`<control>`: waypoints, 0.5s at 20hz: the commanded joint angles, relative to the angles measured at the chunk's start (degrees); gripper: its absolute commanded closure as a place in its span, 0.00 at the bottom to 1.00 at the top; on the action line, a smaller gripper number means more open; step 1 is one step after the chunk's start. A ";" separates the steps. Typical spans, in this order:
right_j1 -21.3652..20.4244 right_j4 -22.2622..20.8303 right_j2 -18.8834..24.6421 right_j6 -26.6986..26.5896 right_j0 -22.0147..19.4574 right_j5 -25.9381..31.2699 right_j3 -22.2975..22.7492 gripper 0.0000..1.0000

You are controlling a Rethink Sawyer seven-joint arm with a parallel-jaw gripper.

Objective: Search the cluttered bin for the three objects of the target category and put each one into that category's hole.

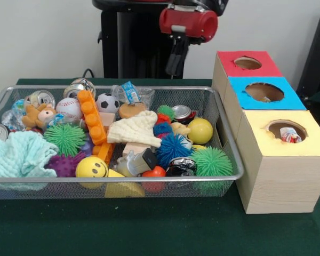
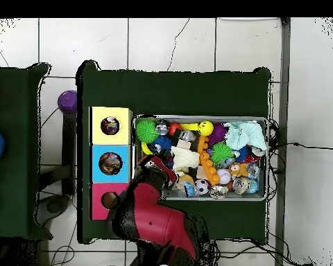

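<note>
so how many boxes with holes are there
3, in a row beside the bin: red-topped box farthest from the front camera, blue-topped box in the middle, yellow-topped box nearest. None seems hidden.

Wire mesh bin (image 1: pixel 232 140) full of clutter, dotted fabric pc (image 1: pixel 290 135) inside yellow-top hole (image 1: pixel 286 130).

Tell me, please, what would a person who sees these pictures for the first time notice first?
Most likely the wire mesh basket on the green table, crammed with bright toys: spiky balls, a yellow smiley ball, a cream knitted cloth. Beside it stand three wooden boxes topped red, blue and yellow; something dotted shows inside the yellow box's hole. The red arm hangs behind.
</note>
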 commanded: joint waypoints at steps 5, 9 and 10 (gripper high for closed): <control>3.04 7.49 7.20 9.74 8.28 4.69 0.49 1.00; 3.36 9.89 7.20 9.40 9.59 6.20 -0.27 1.00; 3.46 10.24 7.54 9.33 9.59 6.14 -0.30 1.00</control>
